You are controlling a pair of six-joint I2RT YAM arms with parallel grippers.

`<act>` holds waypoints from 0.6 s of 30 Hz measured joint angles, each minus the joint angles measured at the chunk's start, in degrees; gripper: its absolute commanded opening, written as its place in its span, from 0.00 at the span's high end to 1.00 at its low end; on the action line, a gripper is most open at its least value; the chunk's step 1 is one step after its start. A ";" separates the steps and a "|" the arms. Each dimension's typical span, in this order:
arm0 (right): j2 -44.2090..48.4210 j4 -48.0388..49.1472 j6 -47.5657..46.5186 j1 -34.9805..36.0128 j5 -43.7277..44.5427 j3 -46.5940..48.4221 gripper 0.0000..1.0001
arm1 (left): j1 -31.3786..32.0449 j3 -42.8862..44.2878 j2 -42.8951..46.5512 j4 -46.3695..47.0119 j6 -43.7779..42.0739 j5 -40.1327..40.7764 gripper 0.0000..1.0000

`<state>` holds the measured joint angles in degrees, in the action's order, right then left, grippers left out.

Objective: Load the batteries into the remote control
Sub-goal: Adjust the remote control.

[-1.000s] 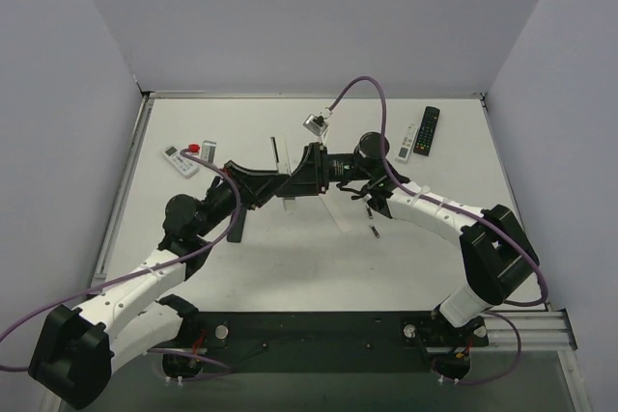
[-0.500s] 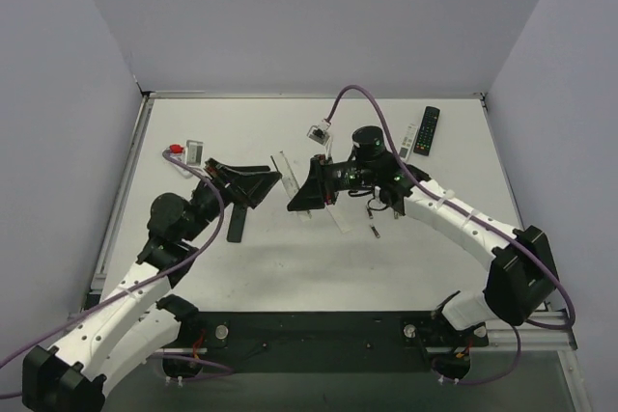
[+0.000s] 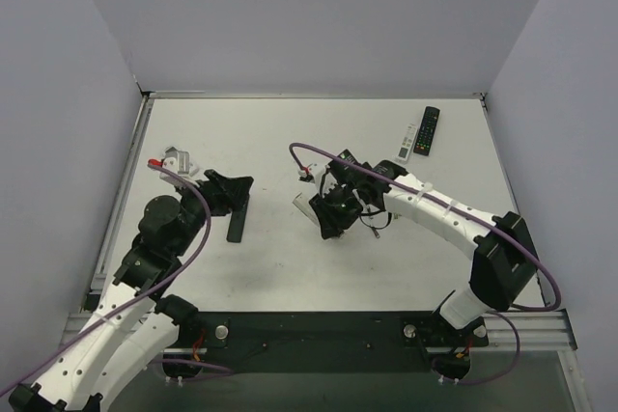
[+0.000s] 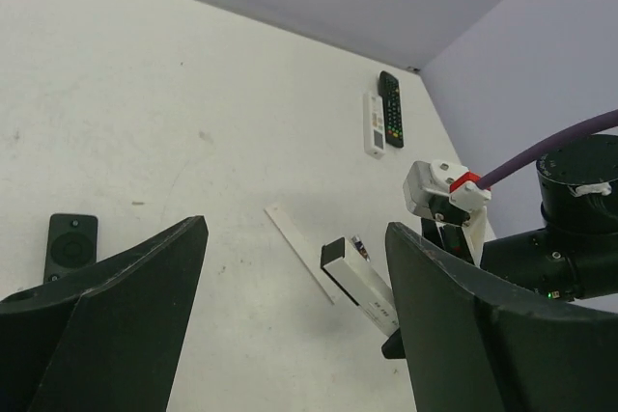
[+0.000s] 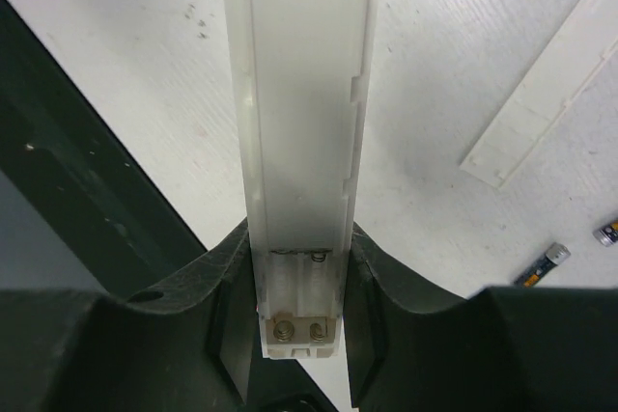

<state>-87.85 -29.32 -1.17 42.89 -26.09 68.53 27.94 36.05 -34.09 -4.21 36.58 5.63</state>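
Remote (image 5: 301, 123), long smooth white plastic, in right pincer (image 5: 299, 260)

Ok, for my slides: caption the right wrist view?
Right pincer grips the opened white remote, bay empty; cover and loose batteries lie beside.

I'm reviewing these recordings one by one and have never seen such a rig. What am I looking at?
A robot's left arm and right arm stand at a table's near edge. One picture looks down from above; two come from wrist cameras. The right end effector is shut on a white remote with its battery bay open. The left end effector is open, holding nothing. On the table lie a loose white cover, small batteries, a short dark remote, and a long black remote beside a slim light remote.
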 measured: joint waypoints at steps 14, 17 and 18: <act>-2.75 1.29 2.12 5.07 10.27 3.52 1.00 | 0.46 -6.73 -18.45 13.81 15.28 -11.39 0.14; -2.75 2.93 4.02 6.10 11.61 3.56 1.00 | 1.73 -6.73 -22.34 19.47 18.05 -12.81 0.14; -2.75 3.48 4.59 6.38 11.91 3.56 1.00 | 2.16 -6.73 -23.37 20.90 18.71 -13.09 0.14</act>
<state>-90.61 -25.85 3.42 49.28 -14.17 72.10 30.11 29.32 -57.45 16.69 55.29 -7.46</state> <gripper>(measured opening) 0.296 0.858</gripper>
